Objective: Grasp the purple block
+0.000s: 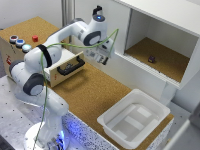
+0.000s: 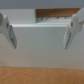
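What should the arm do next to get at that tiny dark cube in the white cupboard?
Probably lift a little and reach forward into the opening. The purple block sits near the front of the cork shelf, while the hand hangs outside, open, facing the cupboard's white front wall below the shelf.

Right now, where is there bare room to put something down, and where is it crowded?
Free: the cork mat between the open drawer and the white bin; the cork floor of the cabinet shelf around the purple block; the bin is empty. Crowded: the box top by the round buttons, and near the open pincer.
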Controlling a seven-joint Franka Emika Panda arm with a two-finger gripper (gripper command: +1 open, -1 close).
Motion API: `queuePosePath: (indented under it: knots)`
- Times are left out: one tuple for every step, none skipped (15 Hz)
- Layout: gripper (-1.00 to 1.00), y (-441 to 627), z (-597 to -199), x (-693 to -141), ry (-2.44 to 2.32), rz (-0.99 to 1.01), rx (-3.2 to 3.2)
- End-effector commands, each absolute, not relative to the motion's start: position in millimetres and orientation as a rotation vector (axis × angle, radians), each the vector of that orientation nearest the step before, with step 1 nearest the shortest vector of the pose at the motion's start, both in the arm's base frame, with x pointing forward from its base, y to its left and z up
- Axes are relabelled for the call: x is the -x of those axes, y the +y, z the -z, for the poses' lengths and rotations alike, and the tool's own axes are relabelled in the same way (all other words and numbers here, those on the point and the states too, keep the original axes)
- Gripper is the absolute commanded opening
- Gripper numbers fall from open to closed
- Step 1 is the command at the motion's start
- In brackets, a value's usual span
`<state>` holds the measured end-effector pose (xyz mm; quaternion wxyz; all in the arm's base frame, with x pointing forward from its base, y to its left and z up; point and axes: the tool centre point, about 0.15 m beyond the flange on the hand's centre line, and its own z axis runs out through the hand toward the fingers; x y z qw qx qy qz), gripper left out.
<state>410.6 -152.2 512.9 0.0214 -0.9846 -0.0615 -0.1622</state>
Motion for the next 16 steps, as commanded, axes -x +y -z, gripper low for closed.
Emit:
queuePosePath:
  knots:
    - [1.0, -246.1, -525.7, -491.3, -0.357, 0.4, 2.929]
    - [1.0, -256.9, -523.9, -502.3, -0.377, 0.415, 2.905]
    - [1.0, -266.1, -523.4, -514.1, -0.394, 0.436, 2.885]
    - [1.0, -274.7, -523.1, -529.0, -0.416, 0.455, 2.868]
    - [1.0, -276.8, -523.2, -533.3, -0.422, 0.459, 2.86]
    - [1.0, -276.8, -523.2, -533.3, -0.422, 0.459, 2.86]
    - [1.0, -276.8, -523.2, -533.3, -0.422, 0.459, 2.86]
    - [1.0, -276.8, -523.2, -533.3, -0.422, 0.459, 2.86]
    - [1.0, -276.8, -523.2, -533.3, -0.422, 0.459, 2.86]
    - [1.0, -276.8, -523.2, -533.3, -0.422, 0.459, 2.86]
    - [1.0, -276.8, -523.2, -533.3, -0.422, 0.459, 2.86]
    - [1.0, -276.8, -523.2, -533.3, -0.422, 0.459, 2.86]
    - [1.0, -276.8, -523.2, -533.3, -0.422, 0.459, 2.86]
    - [1.0, -276.8, -523.2, -533.3, -0.422, 0.459, 2.86]
    - [1.0, -276.8, -523.2, -533.3, -0.422, 0.459, 2.86]
    - [1.0, -276.8, -523.2, -533.3, -0.422, 0.459, 2.86]
